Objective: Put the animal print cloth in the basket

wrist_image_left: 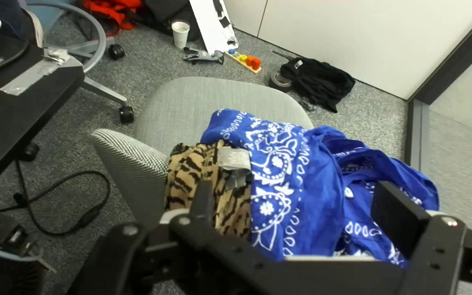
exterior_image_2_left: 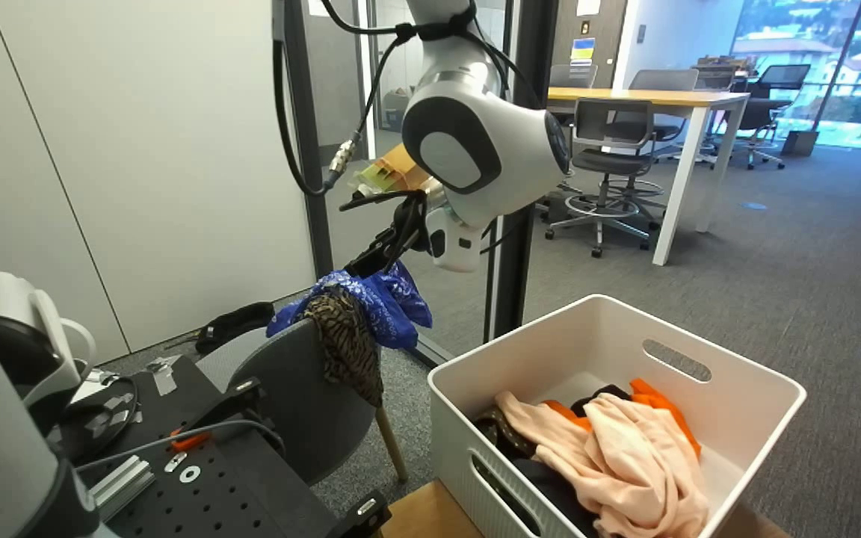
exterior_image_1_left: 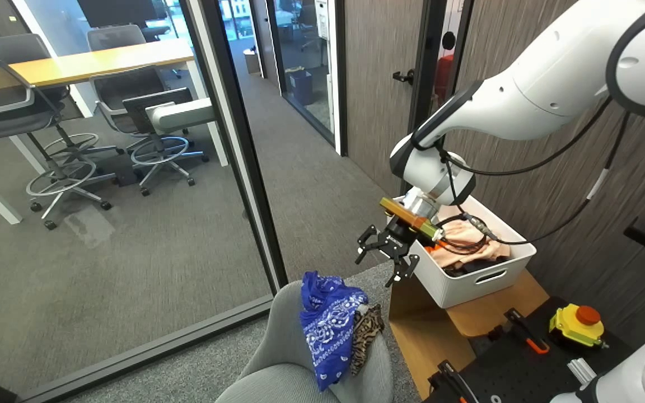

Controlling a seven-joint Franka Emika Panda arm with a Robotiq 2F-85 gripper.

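Note:
The animal print cloth (exterior_image_1_left: 366,336) is limp, brown and tan, and hangs over the grey chair's backrest beside the blue-and-white cloth (exterior_image_1_left: 331,330). It also shows in an exterior view (exterior_image_2_left: 342,336) and in the wrist view (wrist_image_left: 191,172), with a pale tag. My gripper (exterior_image_1_left: 374,273) is open and empty above the chair back. In the wrist view the open jaws (wrist_image_left: 301,205) span mostly the blue cloth (wrist_image_left: 297,176), with one finger in front of the animal print cloth. The white basket (exterior_image_2_left: 449,441) stands behind the gripper in an exterior view (exterior_image_1_left: 457,294) and holds cloths.
Peach and orange cloths (exterior_image_2_left: 640,448) lie in the basket with dark ones. The basket stands on a wooden stand (exterior_image_1_left: 490,313). The grey chair (exterior_image_2_left: 303,403) is beside a black perforated table (exterior_image_2_left: 221,486). A glass wall frame (exterior_image_1_left: 244,168) runs behind the chair.

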